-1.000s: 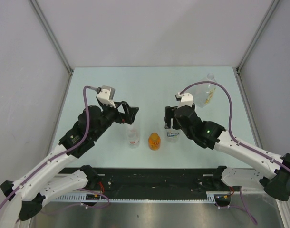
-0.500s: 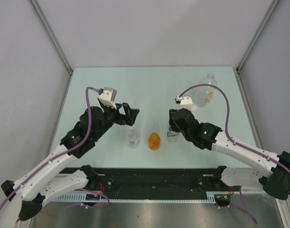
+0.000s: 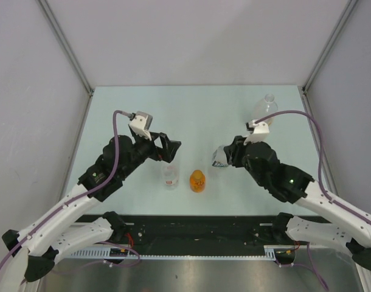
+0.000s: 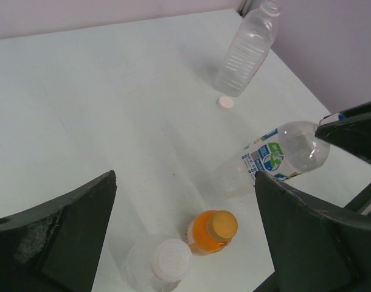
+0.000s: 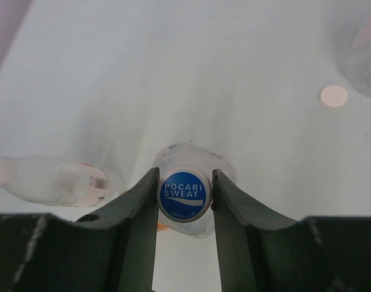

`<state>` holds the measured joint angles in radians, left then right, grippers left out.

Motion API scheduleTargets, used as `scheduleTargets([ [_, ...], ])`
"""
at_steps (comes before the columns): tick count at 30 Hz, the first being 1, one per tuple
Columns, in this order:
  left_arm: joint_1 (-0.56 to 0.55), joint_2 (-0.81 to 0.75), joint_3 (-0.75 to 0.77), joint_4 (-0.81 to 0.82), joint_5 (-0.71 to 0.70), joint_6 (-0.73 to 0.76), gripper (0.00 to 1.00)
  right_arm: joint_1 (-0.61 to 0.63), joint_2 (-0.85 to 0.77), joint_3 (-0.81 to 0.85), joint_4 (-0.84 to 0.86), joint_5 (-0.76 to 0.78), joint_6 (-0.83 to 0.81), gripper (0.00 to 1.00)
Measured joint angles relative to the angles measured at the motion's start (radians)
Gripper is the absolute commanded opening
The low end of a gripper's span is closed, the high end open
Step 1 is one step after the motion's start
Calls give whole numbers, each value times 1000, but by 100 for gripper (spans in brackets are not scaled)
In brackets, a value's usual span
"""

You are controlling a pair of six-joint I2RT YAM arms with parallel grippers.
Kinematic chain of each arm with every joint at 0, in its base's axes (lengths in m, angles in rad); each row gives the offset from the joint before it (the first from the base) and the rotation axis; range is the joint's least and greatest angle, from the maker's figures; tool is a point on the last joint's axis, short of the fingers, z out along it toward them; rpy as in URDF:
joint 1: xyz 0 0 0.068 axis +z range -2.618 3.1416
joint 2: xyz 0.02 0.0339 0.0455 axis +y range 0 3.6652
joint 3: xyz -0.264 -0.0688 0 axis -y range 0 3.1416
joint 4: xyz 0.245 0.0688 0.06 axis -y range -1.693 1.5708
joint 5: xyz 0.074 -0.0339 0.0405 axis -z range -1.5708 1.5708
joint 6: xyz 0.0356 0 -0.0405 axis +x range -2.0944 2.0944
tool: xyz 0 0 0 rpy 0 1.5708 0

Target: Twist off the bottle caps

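Note:
My right gripper (image 5: pixel 183 182) is shut on the blue cap (image 5: pixel 183 193) of the blue-labelled bottle (image 4: pixel 283 155), which leans over towards that arm with its base low by the table. From above, this bottle (image 3: pixel 219 157) shows just to the left of the right gripper (image 3: pixel 223 156). My left gripper (image 4: pixel 184 176) is open and holds nothing. It hovers above the small clear bottle's white cap (image 4: pixel 169 261) and the orange bottle's brown cap (image 4: pixel 222 224). The left gripper (image 3: pixel 173 148) sits just behind the small clear bottle (image 3: pixel 169 176) and the orange bottle (image 3: pixel 197 180).
A large clear bottle (image 4: pixel 246 48) stands at the back right with no cap on its neck. A loose white cap (image 4: pixel 225 103) lies on the table beside its base. The pale green table (image 3: pixel 191 109) is walled on three sides.
The right gripper's jaws closed onto the blue cap. That arm swung right and the blue-labelled bottle tipped over with it. The left gripper crept slightly right, still open.

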<state>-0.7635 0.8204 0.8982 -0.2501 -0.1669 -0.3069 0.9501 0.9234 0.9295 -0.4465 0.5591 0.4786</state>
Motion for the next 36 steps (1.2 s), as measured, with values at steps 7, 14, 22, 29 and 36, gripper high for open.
scheduleTargets([
  [7,1,75,95,54,218,101,100,-130,-93,107,37,-193,54,0],
  [14,1,157,230,76,464,186,100,-418,-90,152,71,-653,175,0],
  [22,1,219,280,98,663,223,100,-561,-89,162,109,-1035,264,0],
  [29,1,278,280,83,759,237,100,-566,-92,173,132,-1160,299,0],
  [36,-5,301,280,83,839,235,100,-566,-98,192,126,-1174,294,0],
])
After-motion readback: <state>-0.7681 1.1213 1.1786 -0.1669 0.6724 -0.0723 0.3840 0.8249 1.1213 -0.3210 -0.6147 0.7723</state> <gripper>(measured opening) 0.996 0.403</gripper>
